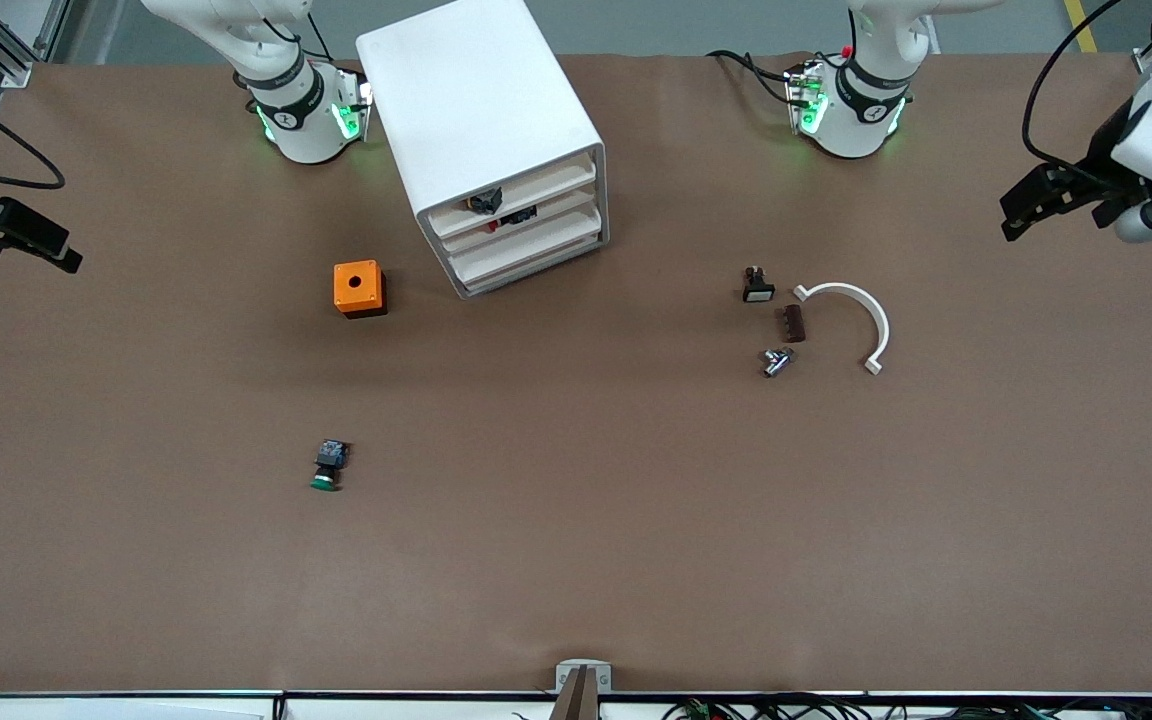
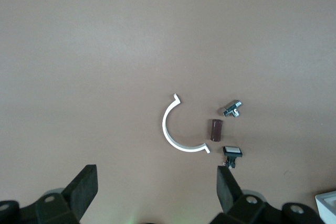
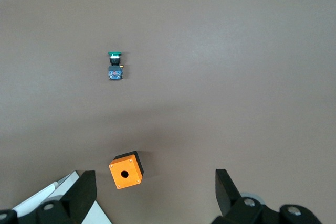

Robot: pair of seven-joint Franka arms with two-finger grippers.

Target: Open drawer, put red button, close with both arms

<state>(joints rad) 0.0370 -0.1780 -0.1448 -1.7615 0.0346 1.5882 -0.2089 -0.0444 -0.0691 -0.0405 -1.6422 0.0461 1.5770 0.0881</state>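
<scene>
White rounded three-drawer cabinet (image 1: 491, 130) stands near the bench's robot-side edge, red button (image 1: 492, 228) inside its middle drawer (image 1: 526, 222). Left gripper (image 1: 1056, 200) and right gripper (image 1: 21, 240) hover open at opposite ends.

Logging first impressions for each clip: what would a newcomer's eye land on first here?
The tall white cabinet between the two arm bases, its three drawers facing the front camera with small dark and red parts showing in the upper two. Next the orange box beside it, toward the right arm's end. The left gripper and right gripper hang open over the table's two ends.
</scene>
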